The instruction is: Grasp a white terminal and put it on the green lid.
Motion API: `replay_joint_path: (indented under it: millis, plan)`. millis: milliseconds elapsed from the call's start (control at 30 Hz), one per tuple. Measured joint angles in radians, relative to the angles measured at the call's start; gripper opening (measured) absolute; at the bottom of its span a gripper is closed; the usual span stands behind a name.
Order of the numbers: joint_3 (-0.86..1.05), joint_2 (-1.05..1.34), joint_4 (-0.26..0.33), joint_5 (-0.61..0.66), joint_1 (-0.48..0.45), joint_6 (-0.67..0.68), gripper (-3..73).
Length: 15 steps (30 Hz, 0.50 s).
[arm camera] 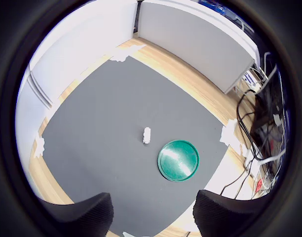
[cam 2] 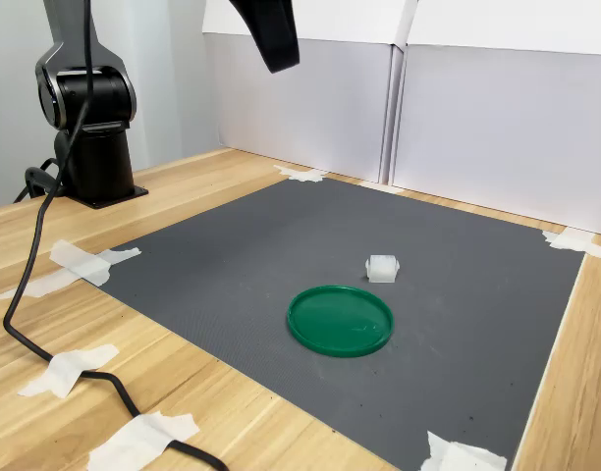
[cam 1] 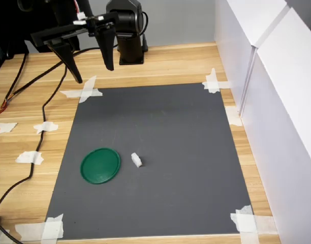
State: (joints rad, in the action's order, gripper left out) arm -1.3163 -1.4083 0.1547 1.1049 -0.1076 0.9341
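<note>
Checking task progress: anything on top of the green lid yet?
Nothing. The green lid is bare in all three views, only glare on its surface. The white terminal lies on the grey mat beside it, not touching. What's under the lid can't be seen.

The flat round plastic green lid (cam 1: pixel 100 165) is a deep, glossy green, catching pale highlights in the wrist view (arm camera: pixel 178 160). Beside it the tiny block-shaped white terminal (cam 1: pixel 137 160) is plain white — unmarked. Both lie on a rectangular dark grey mat (cam 1: pixel 160 132) with a fine, even texture, its corners held by white tape scraps (cam 1: pixel 84 90). The counter (cam 1: pixel 186 63) is light wood with streaked grain. The gripper (cam 1: pixel 92 71) is matt black; the panel walls (cam 2: pixel 497 128) are white.
</note>
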Motion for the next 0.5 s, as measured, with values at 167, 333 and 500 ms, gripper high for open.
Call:
replay_joint_path:
  millis: [167,333,500]
  plan:
    - [-0.043,-0.091,-0.113,-0.012,0.123,-0.119,67.6]
    - [-0.085,-0.179,-0.132,-0.033,0.187,-0.177,67.3]
    - [-0.124,-0.27,-0.102,-0.073,0.19,-0.192,67.3]
